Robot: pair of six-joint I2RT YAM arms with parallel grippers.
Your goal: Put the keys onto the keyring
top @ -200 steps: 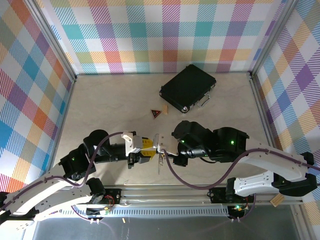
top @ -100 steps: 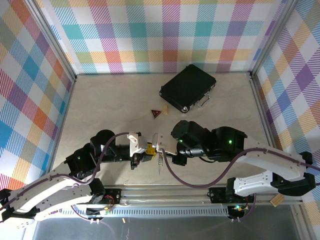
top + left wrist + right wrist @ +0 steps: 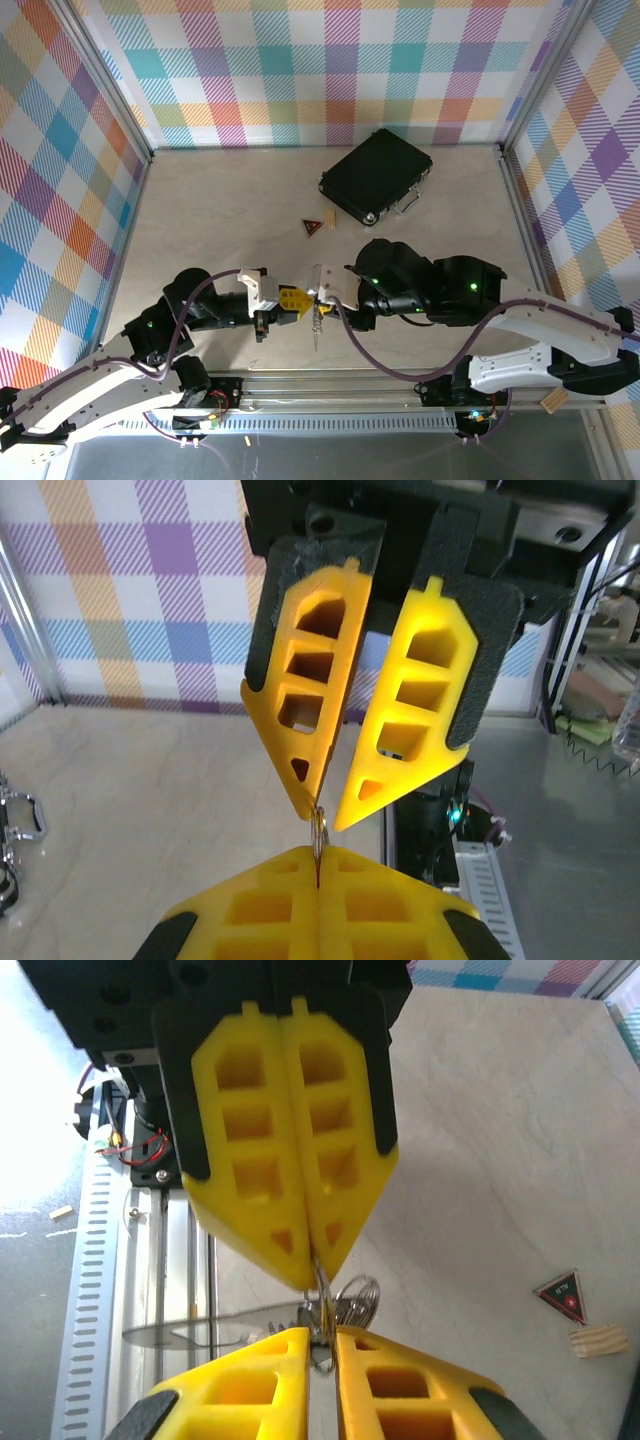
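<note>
My two grippers meet tip to tip near the table's front edge. The left gripper [image 3: 301, 304] [image 3: 318, 854] is shut on a thin silvery ring, the keyring [image 3: 319, 830] [image 3: 322, 1295]. Opposite it, the right gripper [image 3: 324, 300] [image 3: 322, 1337] has its yellow fingers [image 3: 300, 770] a little apart, with the ring's wire standing in the gap between them. A cluster of silvery keys [image 3: 350, 1305] and a coiled loop hang off the ring just behind the tips, and a long thin blade [image 3: 200, 1326] sticks out sideways. From above the bundle [image 3: 318, 325] dangles under the fingertips.
A black case [image 3: 376, 175] with metal latches lies at the back right. A red-and-black triangular tag [image 3: 312, 226] [image 3: 562, 1296] and a small wooden block [image 3: 600, 1340] lie between the case and the grippers. The metal rail [image 3: 330, 385] runs along the near edge.
The left gripper has closed onto the ring. The right gripper's fingers, shut before, have parted slightly. Both arms shifted a little; the bundle still hangs between the tips.
</note>
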